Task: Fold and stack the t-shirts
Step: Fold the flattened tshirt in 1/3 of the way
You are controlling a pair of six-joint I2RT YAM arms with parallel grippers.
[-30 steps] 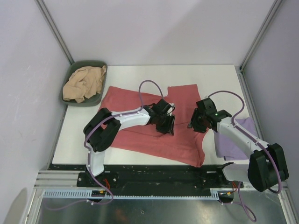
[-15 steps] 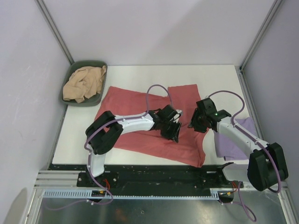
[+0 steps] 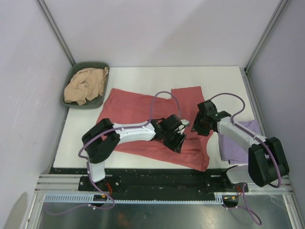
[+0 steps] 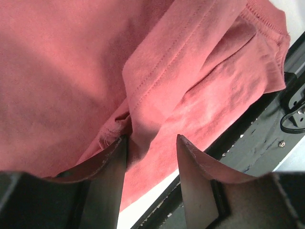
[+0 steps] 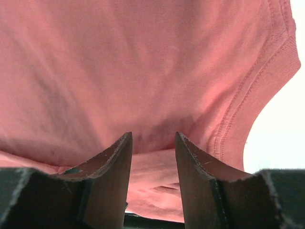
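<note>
While left gripper [image 4: 151,138] and right gripper [image 5: 152,136] sit half-open over it (cloth in each gap, neither clamped), salmon-red tee [image 3: 133,102] lies spread mid-worktop to near edge; lavender tee [image 3: 232,153] by right edge

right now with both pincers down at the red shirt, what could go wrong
The left pincer has a bunched fold of the salmon-red shirt between its jaws, so it may lift several layers unevenly. The right arm crosses over the lavender shirt, which a sweep might drag.

3 tees [image 3: 133,102] [image 3: 231,153] [image 3: 86,86]; 1 bin [image 3: 90,64]
</note>
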